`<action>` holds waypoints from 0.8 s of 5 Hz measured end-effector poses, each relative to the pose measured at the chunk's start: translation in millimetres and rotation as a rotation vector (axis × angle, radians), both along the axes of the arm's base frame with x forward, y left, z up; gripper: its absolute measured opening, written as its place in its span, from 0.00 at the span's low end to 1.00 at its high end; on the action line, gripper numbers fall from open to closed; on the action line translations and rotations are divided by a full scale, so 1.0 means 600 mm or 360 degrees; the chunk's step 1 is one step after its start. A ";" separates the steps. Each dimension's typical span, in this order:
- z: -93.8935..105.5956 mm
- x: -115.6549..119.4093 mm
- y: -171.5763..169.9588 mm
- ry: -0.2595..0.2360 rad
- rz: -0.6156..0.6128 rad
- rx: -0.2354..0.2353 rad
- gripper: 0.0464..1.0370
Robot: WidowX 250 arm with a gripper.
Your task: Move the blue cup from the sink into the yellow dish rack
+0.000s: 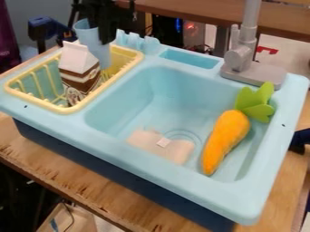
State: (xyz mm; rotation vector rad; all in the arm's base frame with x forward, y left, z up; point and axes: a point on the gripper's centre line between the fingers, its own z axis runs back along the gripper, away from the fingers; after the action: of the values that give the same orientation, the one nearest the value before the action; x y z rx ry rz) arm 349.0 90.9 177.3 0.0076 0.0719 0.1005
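At the yellow rack (75, 110), I have the gripper (104, 28) at the blue cup (92, 41), but cannot tell whether it pinches. The cup stands in by the carton (79, 68), gripper not yet clear

Soft light, its source hard to tell, leaves the basin (176, 97) gently shaded.

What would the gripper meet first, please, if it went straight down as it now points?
Below the gripper, probably the blue cup, which shows right against its lower end at the yellow rack; depth is unclear.
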 end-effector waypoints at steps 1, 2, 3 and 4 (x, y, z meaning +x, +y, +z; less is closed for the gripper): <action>0.010 0.006 -0.004 -0.0024 -0.0005 0.0006 0.05; 0.014 0.014 -0.012 -0.0025 -0.0021 0.0002 0.05; 0.014 0.018 -0.031 -0.0026 -0.0063 0.0000 0.05; 0.003 0.016 -0.035 -0.0008 -0.0054 -0.0011 0.05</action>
State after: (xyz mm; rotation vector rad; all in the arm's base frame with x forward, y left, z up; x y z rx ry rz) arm 358.7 69.9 179.4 0.0020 0.0671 0.0666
